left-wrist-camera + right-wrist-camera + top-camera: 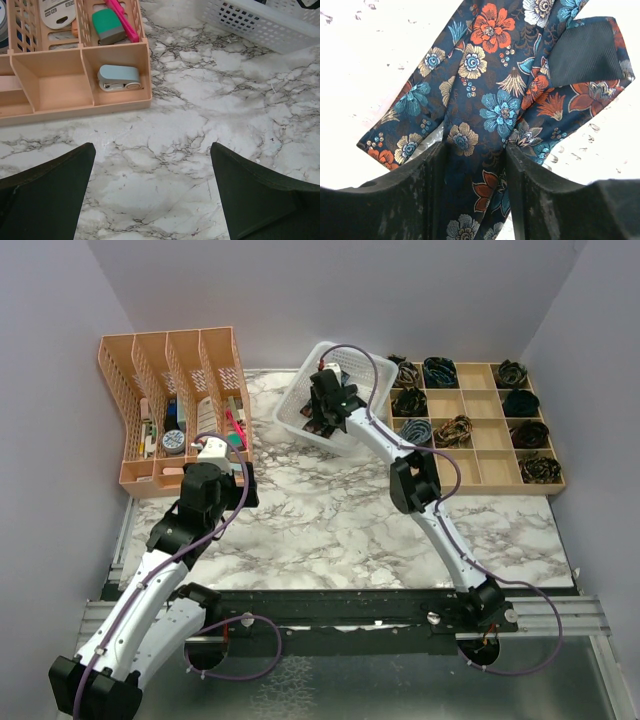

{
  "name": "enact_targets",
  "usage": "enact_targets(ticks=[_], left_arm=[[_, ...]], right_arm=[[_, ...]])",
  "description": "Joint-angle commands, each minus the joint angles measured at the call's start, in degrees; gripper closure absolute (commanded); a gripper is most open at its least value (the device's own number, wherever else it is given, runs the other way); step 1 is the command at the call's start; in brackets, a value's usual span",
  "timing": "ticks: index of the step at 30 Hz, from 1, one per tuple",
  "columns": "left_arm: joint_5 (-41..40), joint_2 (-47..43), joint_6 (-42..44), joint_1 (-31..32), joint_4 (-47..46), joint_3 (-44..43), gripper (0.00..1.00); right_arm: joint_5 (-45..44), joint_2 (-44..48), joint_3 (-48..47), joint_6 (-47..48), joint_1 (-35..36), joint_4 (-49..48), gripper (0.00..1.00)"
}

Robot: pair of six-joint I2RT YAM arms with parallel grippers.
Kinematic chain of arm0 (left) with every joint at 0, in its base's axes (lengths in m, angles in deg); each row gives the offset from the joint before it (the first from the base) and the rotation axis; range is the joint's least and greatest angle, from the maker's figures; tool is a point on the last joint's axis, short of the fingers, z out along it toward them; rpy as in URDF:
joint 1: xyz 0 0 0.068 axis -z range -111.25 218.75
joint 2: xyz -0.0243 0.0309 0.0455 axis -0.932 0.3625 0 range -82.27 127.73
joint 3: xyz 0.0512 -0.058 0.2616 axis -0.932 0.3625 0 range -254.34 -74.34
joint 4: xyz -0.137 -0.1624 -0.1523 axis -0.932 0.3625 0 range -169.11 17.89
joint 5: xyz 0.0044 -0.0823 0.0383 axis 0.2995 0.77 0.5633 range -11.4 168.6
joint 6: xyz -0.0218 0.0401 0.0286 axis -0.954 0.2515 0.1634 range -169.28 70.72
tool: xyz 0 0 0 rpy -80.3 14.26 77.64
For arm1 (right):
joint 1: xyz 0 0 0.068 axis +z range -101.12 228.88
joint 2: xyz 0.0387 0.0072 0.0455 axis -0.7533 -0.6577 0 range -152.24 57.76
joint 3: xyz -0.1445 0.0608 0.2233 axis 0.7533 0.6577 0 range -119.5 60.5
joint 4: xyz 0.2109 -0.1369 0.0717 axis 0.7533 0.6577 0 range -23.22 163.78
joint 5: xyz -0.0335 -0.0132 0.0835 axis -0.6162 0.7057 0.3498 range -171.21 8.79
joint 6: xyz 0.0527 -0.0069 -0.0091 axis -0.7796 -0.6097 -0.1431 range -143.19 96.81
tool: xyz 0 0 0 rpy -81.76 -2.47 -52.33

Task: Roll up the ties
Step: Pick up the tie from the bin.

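Note:
A dark navy tie [490, 100] with large red, blue and cream flowers lies folded inside the white basket [296, 418]. My right gripper [331, 406] reaches down into the basket. In the right wrist view its jaws [475, 195] are closing on a bunched strip of the tie, and the tie's tip shows its black lining at upper right. My left gripper [236, 483] hovers open and empty over the marble table [170, 125], next to the orange organizer [115, 102]. Several rolled ties [440, 370] sit in a wooden compartment tray [490, 465].
The orange organizer [170, 410] at back left holds stationery, with a light blue stapler [118, 78] in its front bin. The white basket's wall [250, 22] shows at the top right of the left wrist view. The wooden tray has several vacant compartments.

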Motion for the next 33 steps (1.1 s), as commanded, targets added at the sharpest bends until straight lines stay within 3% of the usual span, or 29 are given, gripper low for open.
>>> enact_targets(ticks=[1, 3, 5, 14, 22, 26, 33], left_arm=[[-1.1, 0.1, -0.2, -0.1, -0.8, -0.4, 0.01], [-1.1, 0.3, -0.3, -0.2, -0.9, -0.3, 0.01], [-0.8, 0.6, -0.3, -0.1, -1.0, -0.3, 0.01], [-0.4, 1.2, -0.2, -0.1, -1.0, -0.4, 0.01], [-0.2, 1.0, -0.2, -0.2, -1.0, -0.3, 0.01], [-0.2, 1.2, -0.2, -0.2, -1.0, -0.4, 0.01], [-0.5, 1.4, -0.3, -0.2, -1.2, -0.4, 0.01]], right_arm=[[-1.9, -3.5, 0.2, 0.7, 0.2, 1.8, 0.56], [-2.7, -0.6, 1.2, 1.8, 0.1, 0.6, 0.72], [-2.9, 2.6, 1.4, 3.4, 0.1, -1.1, 0.79], [0.0, 13.0, 1.7, 8.3, 0.1, -4.7, 0.99], [5.7, 16.4, 1.2, 7.9, 0.0, -1.8, 0.99], [8.2, 22.2, 1.2, 8.0, -0.1, 0.5, 1.0], [20.2, 35.7, 6.5, 8.1, -0.6, 3.2, 1.0]])
